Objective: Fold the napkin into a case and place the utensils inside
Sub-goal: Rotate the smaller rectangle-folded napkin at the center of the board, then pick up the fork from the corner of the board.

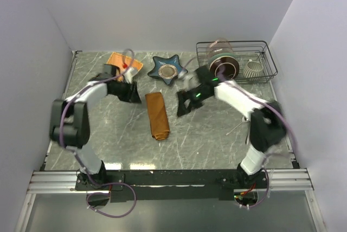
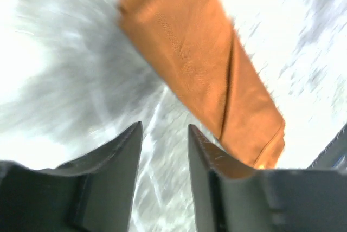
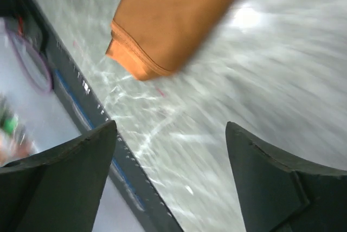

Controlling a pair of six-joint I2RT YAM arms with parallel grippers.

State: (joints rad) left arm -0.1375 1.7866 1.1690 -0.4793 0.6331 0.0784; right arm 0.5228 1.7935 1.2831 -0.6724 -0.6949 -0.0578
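Note:
The rust-orange napkin point(image 1: 157, 115) lies folded into a narrow long case in the middle of the table, its length running near to far. My left gripper point(image 1: 134, 93) hovers just left of its far end, open, with only bare tabletop between the fingers; in the left wrist view the cloth point(image 2: 200, 64) lies ahead and to the right of that gripper point(image 2: 165, 129). To the right of the case my right gripper point(image 1: 184, 104) stands wide open and empty point(image 3: 171, 126), with the cloth's end point(image 3: 173, 15) ahead of it. Two thin silver utensils lie by the right arm.
At the back stand a light orange woven plate point(image 1: 123, 61), a blue star-shaped dish point(image 1: 167, 69), and a wire rack point(image 1: 263, 45) holding upright dishes and a white cup point(image 1: 253, 68). The table's near edge rail point(image 3: 81, 107) shows in the right wrist view.

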